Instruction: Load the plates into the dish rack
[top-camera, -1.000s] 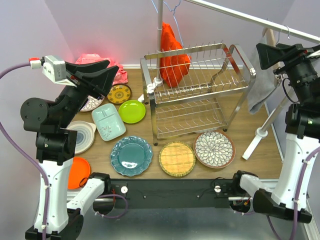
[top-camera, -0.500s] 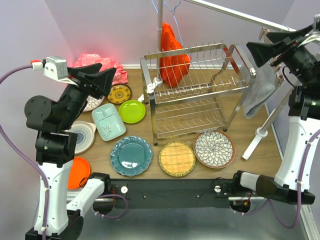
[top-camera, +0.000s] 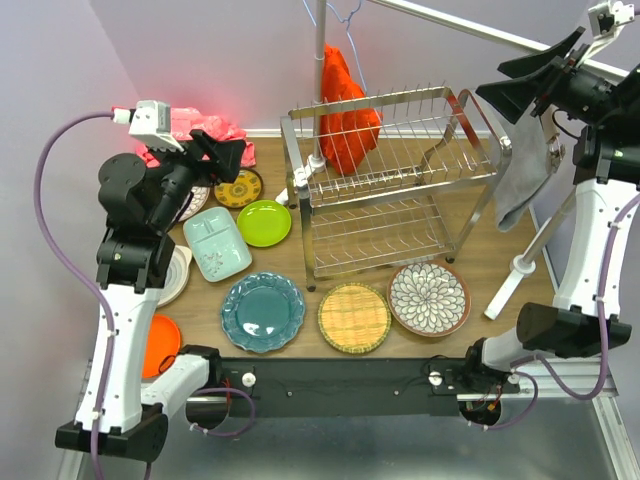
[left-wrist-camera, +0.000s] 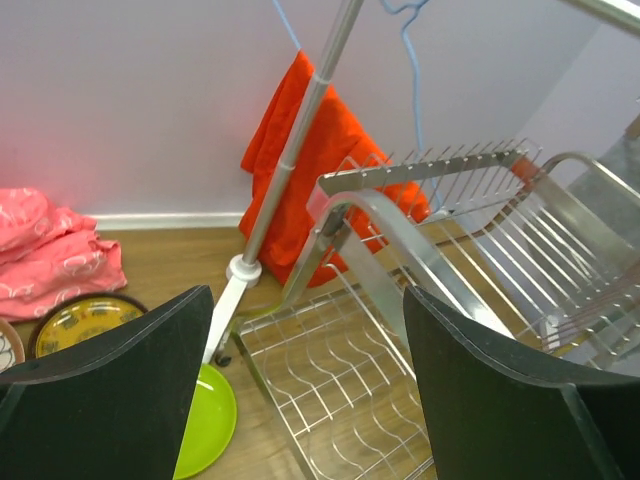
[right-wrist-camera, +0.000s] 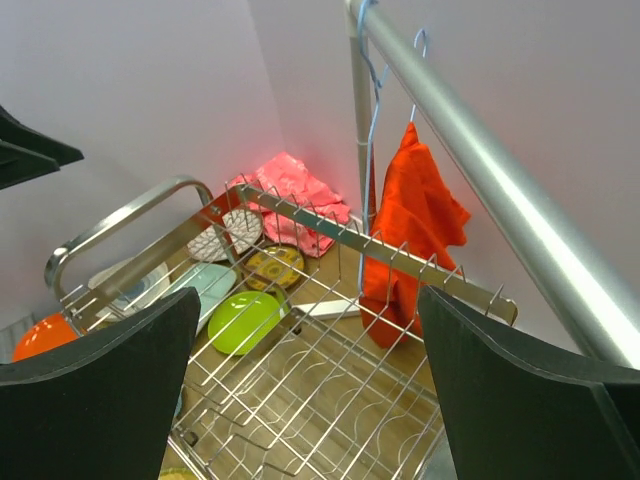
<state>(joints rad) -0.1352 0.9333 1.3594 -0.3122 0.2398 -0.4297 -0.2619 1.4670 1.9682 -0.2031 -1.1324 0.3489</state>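
lowering the left gripper (top-camera: 228, 155), spread and empty like the right gripper (top-camera: 497, 90), the green plate (top-camera: 264, 222) should be pinched by its rim and stood between the rack (top-camera: 400, 180) tines

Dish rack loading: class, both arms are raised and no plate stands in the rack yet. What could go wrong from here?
1. The teal plate and the woven plate lie flat on the table; jaws closing on such a low rim may slip and push the plate away.
2. The orange cloth hangs just behind the dish rack, beside the pole; an arm reaching the upper tier could snag it.
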